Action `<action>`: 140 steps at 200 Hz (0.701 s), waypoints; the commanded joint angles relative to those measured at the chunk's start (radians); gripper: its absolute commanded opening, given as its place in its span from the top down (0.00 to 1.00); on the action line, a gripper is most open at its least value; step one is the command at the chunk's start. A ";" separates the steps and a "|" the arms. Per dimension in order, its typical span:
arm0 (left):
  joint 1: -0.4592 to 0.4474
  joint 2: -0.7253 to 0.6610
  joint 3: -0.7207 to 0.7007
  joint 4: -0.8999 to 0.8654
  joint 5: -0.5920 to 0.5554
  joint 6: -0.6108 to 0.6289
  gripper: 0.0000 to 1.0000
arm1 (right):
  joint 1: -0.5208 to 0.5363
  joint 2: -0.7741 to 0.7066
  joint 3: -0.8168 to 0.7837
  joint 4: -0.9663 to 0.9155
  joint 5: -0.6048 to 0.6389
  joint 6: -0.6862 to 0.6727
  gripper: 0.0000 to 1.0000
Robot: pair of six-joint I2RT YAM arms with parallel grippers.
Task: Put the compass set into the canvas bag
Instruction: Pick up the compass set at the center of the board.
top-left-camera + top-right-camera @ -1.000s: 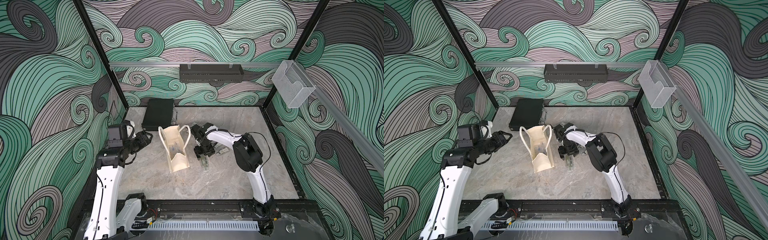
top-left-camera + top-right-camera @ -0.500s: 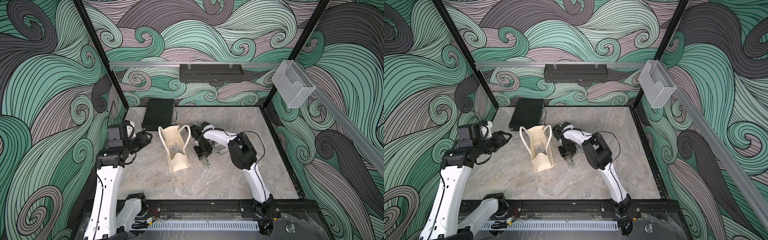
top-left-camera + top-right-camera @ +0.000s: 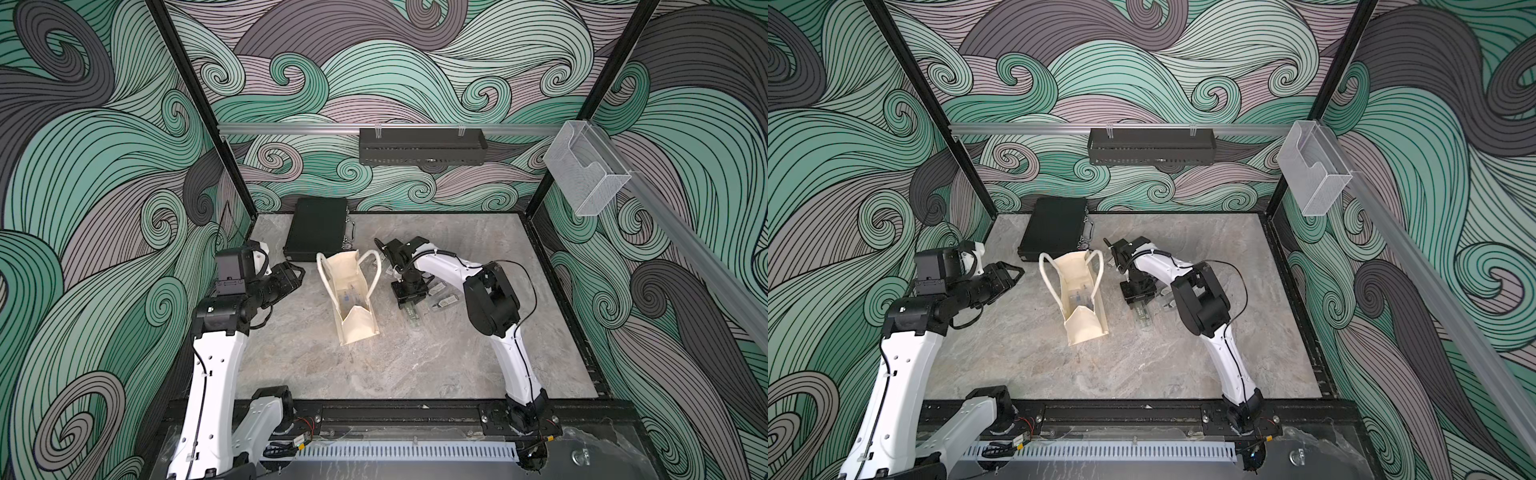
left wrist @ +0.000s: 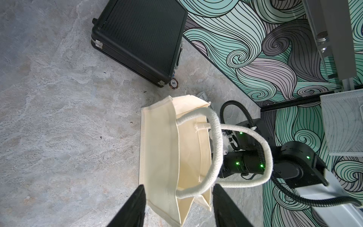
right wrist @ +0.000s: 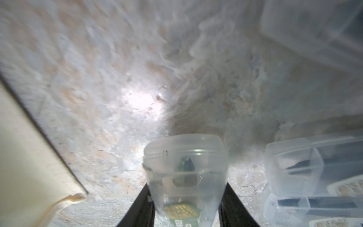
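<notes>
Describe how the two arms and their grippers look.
The left arm and right arm have white shell links and black joint housings. The right arm carries a ribbed black cable sleeve and small green lights. The left gripper and right gripper are black, with flat tapering fingers.

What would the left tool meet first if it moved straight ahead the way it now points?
Most likely the small cream-white canvas bag: in the left wrist view the open left tool frames its near side wall, apart from it. Height is unclear, so its white rope handle might be touched first.
</notes>
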 commanded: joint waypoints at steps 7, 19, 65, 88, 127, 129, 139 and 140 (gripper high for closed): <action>-0.001 -0.005 0.017 -0.017 0.000 0.007 0.44 | 0.003 -0.102 -0.018 0.012 0.006 0.007 0.64; -0.002 -0.006 0.017 -0.014 0.003 0.007 0.44 | 0.003 -0.132 -0.034 0.015 0.007 0.010 0.64; -0.001 -0.012 0.017 -0.016 0.011 0.007 0.44 | -0.009 -0.284 -0.066 0.018 0.028 0.026 0.64; -0.003 -0.014 0.016 -0.014 0.020 0.004 0.44 | -0.012 -0.367 -0.044 0.016 0.051 0.034 0.64; -0.002 -0.014 0.016 -0.009 0.034 -0.006 0.44 | 0.004 -0.441 0.096 -0.059 0.041 0.032 0.64; -0.002 -0.014 0.016 -0.008 0.034 -0.006 0.44 | 0.007 -0.444 0.103 -0.063 0.044 0.032 0.63; -0.002 -0.014 0.012 -0.005 0.036 -0.009 0.44 | 0.020 -0.455 0.145 -0.071 0.052 0.029 0.64; -0.002 -0.013 0.012 -0.005 0.036 -0.009 0.44 | 0.023 -0.454 0.150 -0.073 0.054 0.029 0.64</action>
